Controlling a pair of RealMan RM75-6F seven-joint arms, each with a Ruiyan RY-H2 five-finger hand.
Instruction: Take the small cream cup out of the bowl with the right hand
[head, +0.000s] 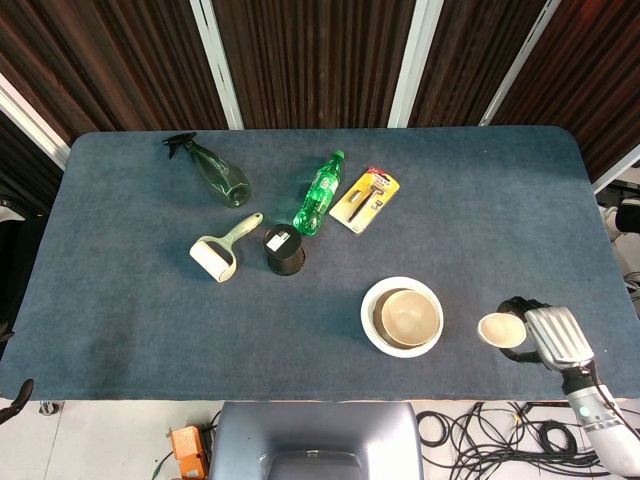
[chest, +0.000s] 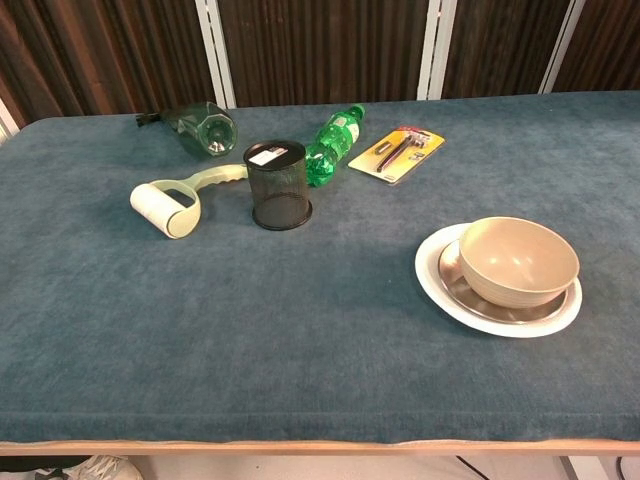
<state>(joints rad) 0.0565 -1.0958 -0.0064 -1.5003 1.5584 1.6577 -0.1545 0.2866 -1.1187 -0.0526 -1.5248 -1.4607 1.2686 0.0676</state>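
Note:
In the head view my right hand (head: 545, 335) grips the small cream cup (head: 499, 329), held over the table to the right of the bowl. The tan bowl (head: 411, 316) (chest: 518, 260) sits with nothing in it on a white plate (head: 371, 322) (chest: 432, 270) near the front edge. The chest view shows neither the cup nor the right hand. My left hand just shows at the left edge of the head view.
A black mesh pen holder (head: 284, 249) (chest: 278, 184), a lint roller (head: 217, 255) (chest: 169, 206), a green bottle (head: 318, 193) (chest: 331, 142), a dark spray bottle (head: 210, 169) (chest: 195, 125) and a yellow razor pack (head: 365, 199) (chest: 397, 152) lie at the back left.

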